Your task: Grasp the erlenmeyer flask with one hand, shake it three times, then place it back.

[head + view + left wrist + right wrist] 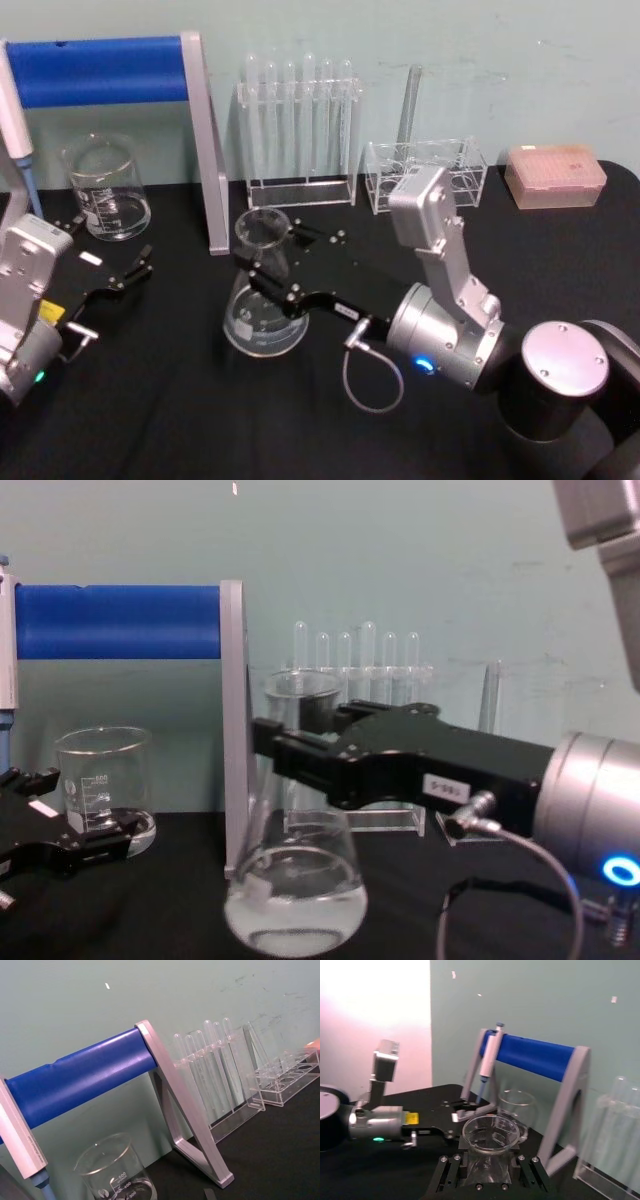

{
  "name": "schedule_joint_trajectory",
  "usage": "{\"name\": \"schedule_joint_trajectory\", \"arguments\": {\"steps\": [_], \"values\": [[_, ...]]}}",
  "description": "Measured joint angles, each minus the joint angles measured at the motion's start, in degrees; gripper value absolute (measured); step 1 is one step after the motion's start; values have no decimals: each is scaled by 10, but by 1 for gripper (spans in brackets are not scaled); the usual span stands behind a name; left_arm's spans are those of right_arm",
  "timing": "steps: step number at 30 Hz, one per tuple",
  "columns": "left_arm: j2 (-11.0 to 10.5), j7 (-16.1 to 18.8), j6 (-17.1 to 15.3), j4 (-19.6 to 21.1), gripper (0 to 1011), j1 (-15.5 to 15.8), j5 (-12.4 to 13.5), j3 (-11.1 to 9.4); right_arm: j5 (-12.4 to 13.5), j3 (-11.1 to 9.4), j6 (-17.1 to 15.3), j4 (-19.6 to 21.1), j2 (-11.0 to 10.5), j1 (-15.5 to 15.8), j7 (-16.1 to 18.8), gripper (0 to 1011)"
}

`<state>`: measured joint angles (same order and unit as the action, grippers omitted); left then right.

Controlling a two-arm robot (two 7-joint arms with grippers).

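Black table [200, 420] | right hand [268, 248] grips erlenmeyer flask [262, 325] (near-level) | left hand [108, 242] parked

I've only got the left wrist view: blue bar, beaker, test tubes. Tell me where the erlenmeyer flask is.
Observer: The erlenmeyer flask looks held over the black table, just right of the stand's grey post and nearer the robot than the test tube rack.
Operator: Report the right pincer.
Observer: The right pincer is at the flask's neck, with its jaws shut on the glass from both sides.
Operator: Now the left one.
Observer: The left pincer is open, low over the table in front of the beaker and apart from the flask.
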<state>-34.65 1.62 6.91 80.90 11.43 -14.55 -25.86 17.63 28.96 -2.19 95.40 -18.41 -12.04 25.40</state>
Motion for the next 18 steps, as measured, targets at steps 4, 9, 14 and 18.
{"name": "schedule_joint_trajectory", "arguments": {"steps": [4,9,14,18], "values": [[0,0,0,0,1001,0,0,0,0,10,-1,2,1,-2,5,449],[0,0,0,0,1001,0,0,0,2,24,-2,7,0,-4,15,449],[0,0,0,0,1001,0,0,0,4,30,-2,8,-2,-6,18,449],[0,0,0,0,1001,0,0,0,4,26,-2,5,-4,-8,8,449]]}}
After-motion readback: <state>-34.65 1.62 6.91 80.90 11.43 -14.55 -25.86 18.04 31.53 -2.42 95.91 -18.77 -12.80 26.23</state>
